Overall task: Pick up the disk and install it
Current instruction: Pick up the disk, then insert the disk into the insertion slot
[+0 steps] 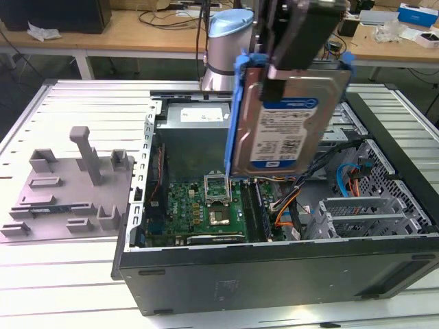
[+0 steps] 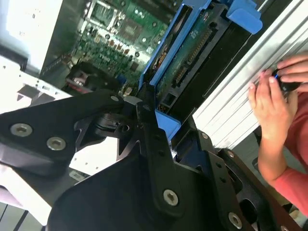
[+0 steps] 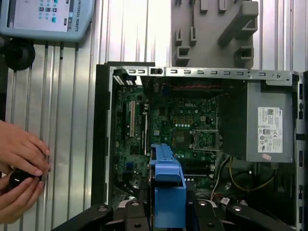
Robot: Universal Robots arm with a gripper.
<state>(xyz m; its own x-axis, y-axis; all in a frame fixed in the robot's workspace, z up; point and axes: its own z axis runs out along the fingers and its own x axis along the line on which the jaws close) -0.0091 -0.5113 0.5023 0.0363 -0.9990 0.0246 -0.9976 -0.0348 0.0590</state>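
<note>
Disk point(image 1: 285, 130) hangs straight down from my hand point(image 1: 302, 67), whose fingers are closed tight on the blue frame at its upper end. Its long axis stands upright, clear of everything, above the open computer case point(image 1: 274, 274). Its lower end hovers between the green board point(image 1: 206, 205) and the metal drive bays point(image 1: 374, 212), which lie lower, toward the exterior view's right.
</note>
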